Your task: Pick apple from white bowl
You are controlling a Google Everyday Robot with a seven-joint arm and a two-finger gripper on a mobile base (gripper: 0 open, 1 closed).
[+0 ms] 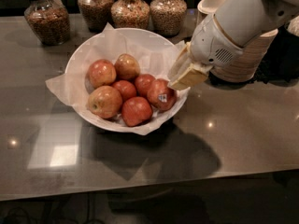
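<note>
The gripper (183,74) hangs over the right rim of the white bowl (135,32), tilted down and inward. How far open it is cannot be told, and nothing shows in its grasp. The apple (161,95), deep red with a small white sticker facing up, lies at the bowl's right side against the other apples (125,90), just beside the gripper's lower tip

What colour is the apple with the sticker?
Deep red apple, camera view; gripper at white bowl rim.
</note>
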